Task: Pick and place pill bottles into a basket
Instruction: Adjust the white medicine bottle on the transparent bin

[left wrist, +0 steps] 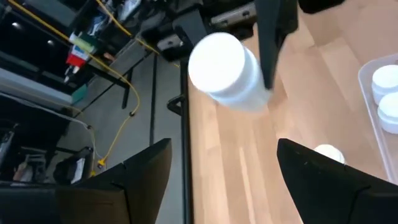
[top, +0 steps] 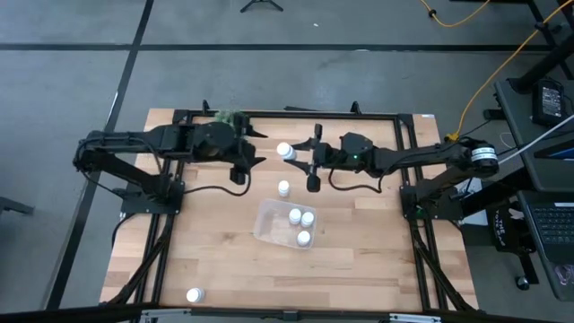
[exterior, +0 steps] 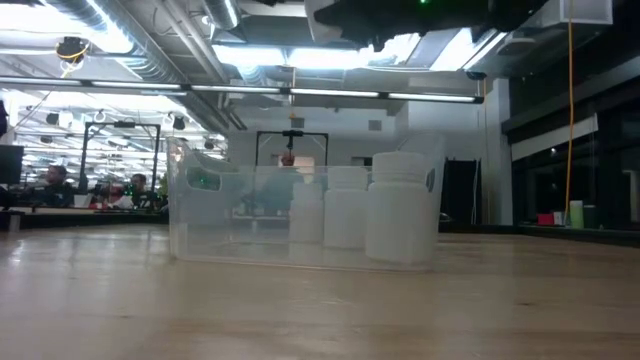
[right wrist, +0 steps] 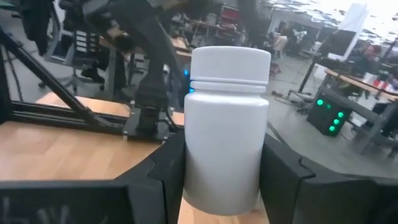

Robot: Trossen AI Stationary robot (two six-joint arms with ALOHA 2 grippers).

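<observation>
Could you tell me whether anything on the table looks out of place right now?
One pill bottle stands alone near the table's front edge, far from the basket and both arms. Otherwise nothing looks spilled or damaged.

The light wooden slatted table [top: 206, 260] with a black metal frame carries a shallow clear plastic basket [top: 269, 221] with rounded corners near its middle. A small white capped pill bottle [top: 283, 188] stands on the wood just beside the basket's far side. Another white pill bottle [top: 194, 294] stands well apart, near the table's front edge on the left.
</observation>
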